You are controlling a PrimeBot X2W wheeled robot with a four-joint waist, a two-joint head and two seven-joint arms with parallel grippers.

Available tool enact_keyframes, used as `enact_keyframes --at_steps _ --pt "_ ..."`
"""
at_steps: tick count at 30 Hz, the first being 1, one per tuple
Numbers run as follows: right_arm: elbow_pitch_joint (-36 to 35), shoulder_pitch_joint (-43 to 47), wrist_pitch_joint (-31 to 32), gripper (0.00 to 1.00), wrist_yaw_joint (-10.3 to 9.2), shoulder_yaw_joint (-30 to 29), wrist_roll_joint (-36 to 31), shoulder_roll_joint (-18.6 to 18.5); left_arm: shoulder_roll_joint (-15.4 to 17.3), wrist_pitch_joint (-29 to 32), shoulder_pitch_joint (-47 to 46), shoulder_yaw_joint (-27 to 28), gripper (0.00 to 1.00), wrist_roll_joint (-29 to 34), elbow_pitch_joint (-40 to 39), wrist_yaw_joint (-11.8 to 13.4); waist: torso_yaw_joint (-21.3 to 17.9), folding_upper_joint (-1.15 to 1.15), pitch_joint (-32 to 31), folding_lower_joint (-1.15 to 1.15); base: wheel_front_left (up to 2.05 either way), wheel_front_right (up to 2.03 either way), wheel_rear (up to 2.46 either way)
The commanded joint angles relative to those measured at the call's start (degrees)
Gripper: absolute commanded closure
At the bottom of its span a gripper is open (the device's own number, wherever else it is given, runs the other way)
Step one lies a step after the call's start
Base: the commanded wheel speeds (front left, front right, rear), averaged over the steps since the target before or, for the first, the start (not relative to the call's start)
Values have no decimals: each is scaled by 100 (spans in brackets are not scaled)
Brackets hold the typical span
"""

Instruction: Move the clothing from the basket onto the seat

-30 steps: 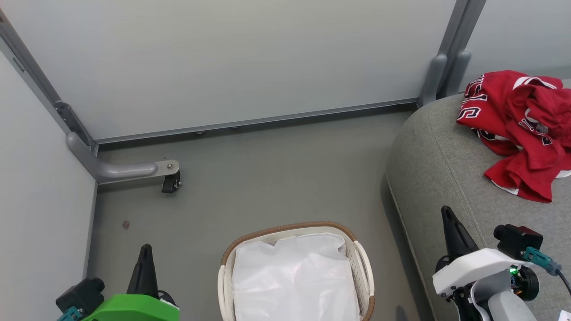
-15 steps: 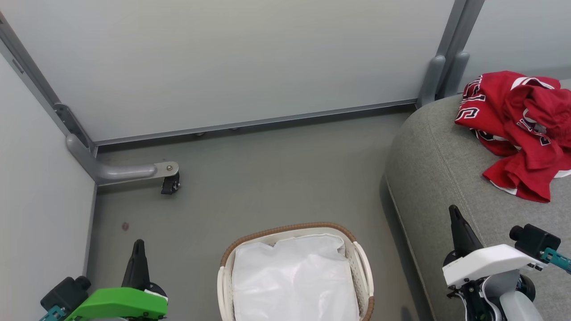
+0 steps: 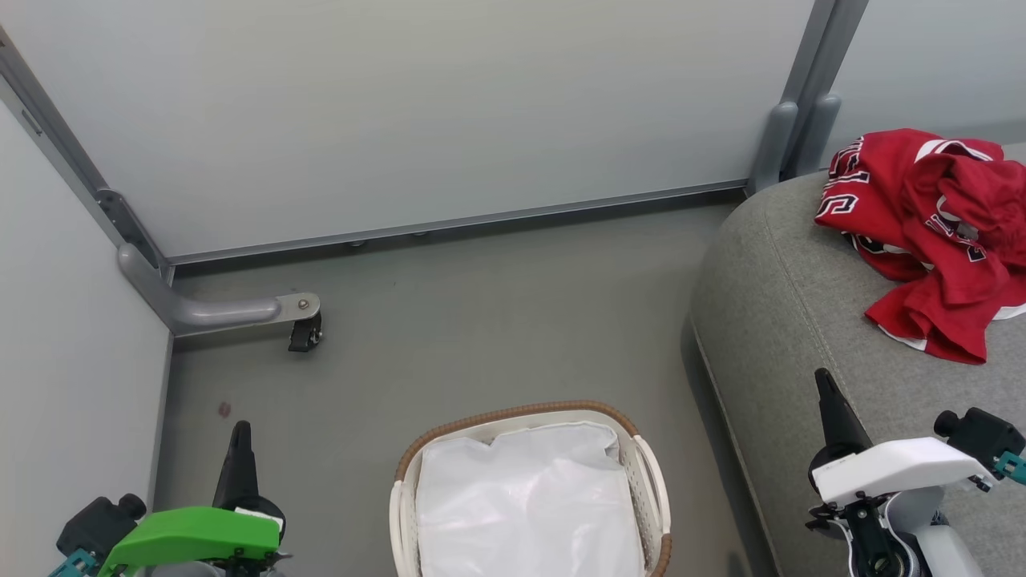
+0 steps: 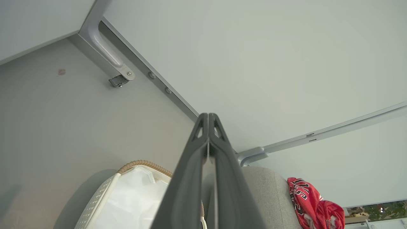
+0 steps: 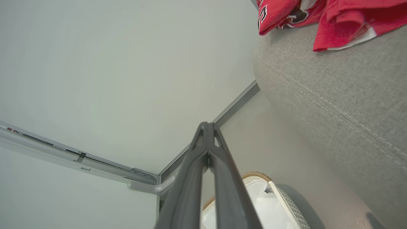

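– Red basketball jerseys with striped trim (image 3: pixel 930 232): where?
– Crumpled at upper right on the large light grey fabric seat (image 3: pixel 785 336), back from its rounded left edge.
– The oval white perforated basket (image 3: pixel 513 411)?
– Bottom centre, white liner (image 3: pixel 529 505) showing; bare grey floor (image 3: pixel 481 320) above it.
– Grippers?
– Left gripper (image 3: pixel 239 437) and right gripper (image 3: pixel 826 393): fingers pressed together, holding nothing.

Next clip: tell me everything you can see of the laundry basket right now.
The basket is a small oval tub of white perforated plastic with a brown woven rim and white side handles. A crumpled white fabric liner is all that lies in it. It stands upright on the grey floor, left of the seat and apart from it, its near end cut off by the head view's bottom edge.
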Motion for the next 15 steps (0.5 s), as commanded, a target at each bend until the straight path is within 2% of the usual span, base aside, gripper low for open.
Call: enact_keyframes --at_steps 1,15 --pt "-93 -17 47 100 -2 -36 203 -38 55 51 -170 53 100 -157 -81 -7 -2 0 -3 0 0 0 0" --pt "-161 5 282 100 -2 -125 1144 -46 61 284 -235 161 100 -926 -156 -9 -19 0 -25 0 0 0 0"
